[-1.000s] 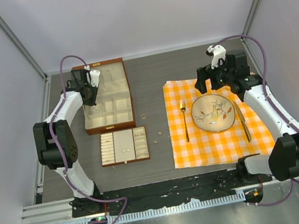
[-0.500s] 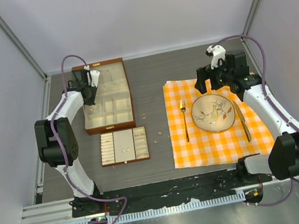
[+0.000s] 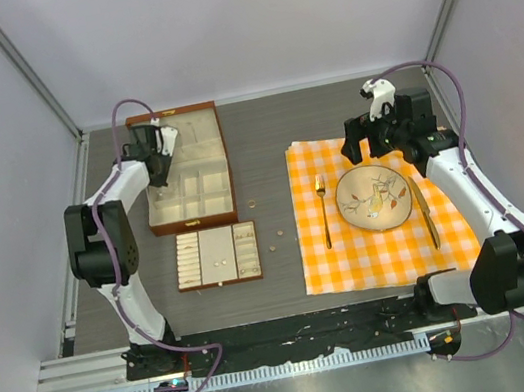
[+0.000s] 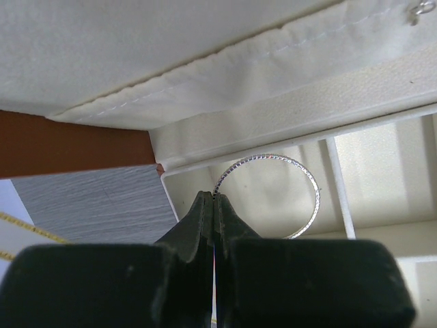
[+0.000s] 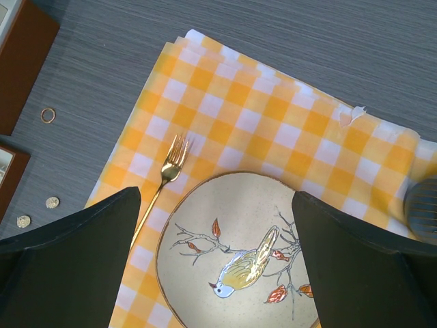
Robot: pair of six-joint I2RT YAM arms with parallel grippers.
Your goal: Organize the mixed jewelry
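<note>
My left gripper (image 4: 215, 197) is shut on a thin silver hoop bracelet (image 4: 317, 193), pinching its rim, and holds it over a cream-lined compartment of the wooden box (image 4: 82, 143). From above, that left gripper (image 3: 157, 166) sits at the left side of the box (image 3: 225, 152). A small gold ring (image 5: 47, 115) and two tiny studs (image 5: 52, 202) lie loose on the grey table; the ring (image 3: 252, 204) and studs (image 3: 272, 248) also show from above. My right gripper (image 5: 216, 194) hangs open and empty over the bird plate (image 5: 205, 273), and from above the right gripper (image 3: 367, 145) is at the plate's far edge.
A flat ring tray (image 3: 178, 261) holding a few small pieces lies in front of the box. A yellow checked cloth (image 3: 383, 251) carries the plate (image 3: 374, 198), a gold fork (image 3: 323, 207) and a gold knife (image 3: 425, 213). Grey walls enclose the table.
My left arm has shifted a little, its elbow sinking, while the gripper keeps hold of the bracelet over the box. The right arm has not moved.
</note>
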